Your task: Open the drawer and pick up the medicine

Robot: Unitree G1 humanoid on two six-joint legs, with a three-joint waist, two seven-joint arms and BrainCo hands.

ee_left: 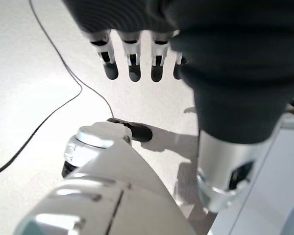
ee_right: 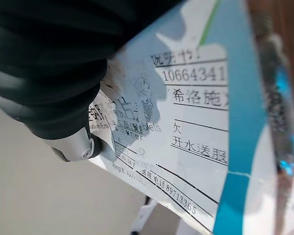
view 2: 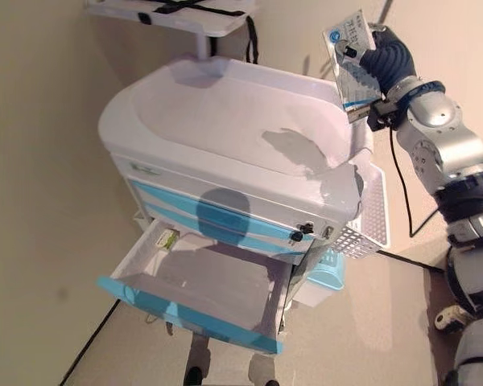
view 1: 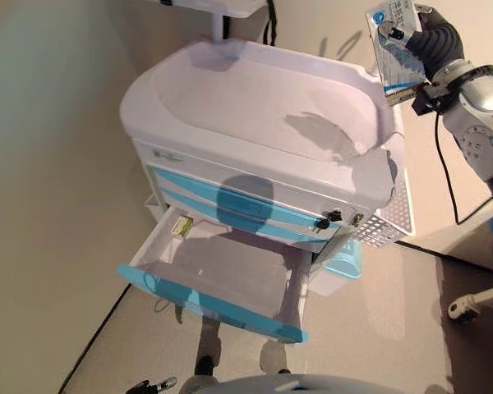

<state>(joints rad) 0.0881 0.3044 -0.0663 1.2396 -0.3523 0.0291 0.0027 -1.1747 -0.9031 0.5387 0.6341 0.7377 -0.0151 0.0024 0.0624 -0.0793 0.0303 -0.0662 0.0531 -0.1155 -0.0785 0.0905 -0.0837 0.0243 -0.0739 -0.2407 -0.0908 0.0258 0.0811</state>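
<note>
Right hand [view 2: 384,55] raised above the far right corner of the cart [view 2: 225,121], thumb and fingers clamped on the medicine box [view 2: 350,60], held clear of the cart top. Left hand [ee_left: 137,54] in its wrist view and at the bottom edge of the left eye view, fingers straight and apart, holding nothing. Bottom drawer [view 1: 222,275] pulled open, a small packet [view 1: 179,226] in its back left corner

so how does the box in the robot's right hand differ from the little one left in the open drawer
The medicine box is white with blue bands and sits pinched in the right hand, raised above the cart's far corner. The small box is yellowish-green and lies flat in the open drawer, at a back corner, untouched. It also looks much smaller. Both are flat rectangular packages.
</note>
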